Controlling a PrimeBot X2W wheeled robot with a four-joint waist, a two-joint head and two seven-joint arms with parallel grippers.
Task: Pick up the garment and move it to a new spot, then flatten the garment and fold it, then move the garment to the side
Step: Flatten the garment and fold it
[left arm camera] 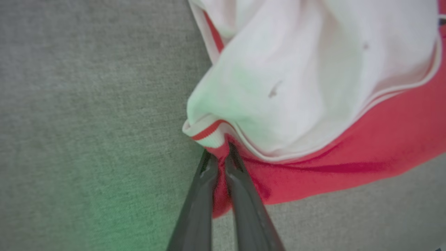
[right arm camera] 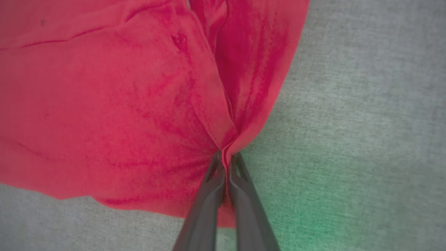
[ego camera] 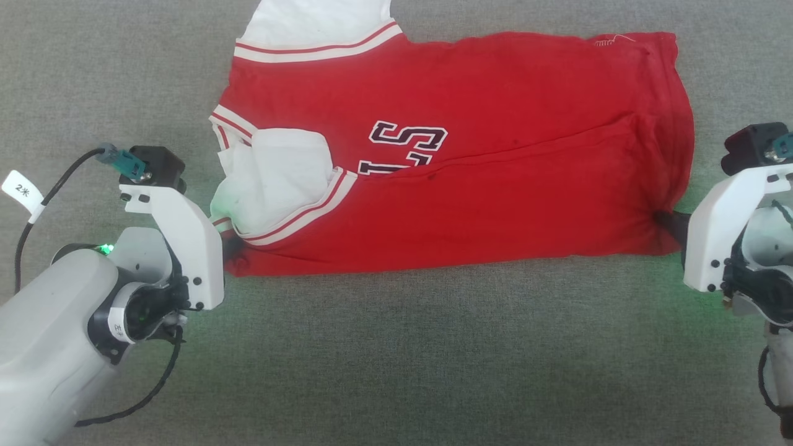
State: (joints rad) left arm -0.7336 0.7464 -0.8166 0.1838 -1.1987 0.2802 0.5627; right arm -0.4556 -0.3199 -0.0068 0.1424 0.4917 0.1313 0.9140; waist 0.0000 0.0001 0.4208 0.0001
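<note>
Red cloth lies across the middle of a grey mat [ego camera: 396, 359]. It is the garment [ego camera: 483, 186], spread sideways with its neck end to the robot's left and its hem to the right. A flap from the near side is folded over the body, and its edge hides the lower part of the black lettering [ego camera: 406, 148]. One white sleeve [ego camera: 279, 179] lies crumpled on the red near the left end. A second sleeve [ego camera: 316, 25] sticks out at the far edge and is cut off by the top of the head view.

The left gripper [left arm camera: 220, 157] is at the near left corner. Its fingers are closed and pinch red cloth just under the striped trim [left arm camera: 205, 132] at the sleeve's edge.

The right gripper [right arm camera: 226, 158] is at the near right corner, by the hem. Its fingers are also pressed together on a small peak of red cloth, and creases fan out from the pinch.

Whether either corner is off the mat cannot be told. A green glow falls on the mat beside each gripper.
</note>
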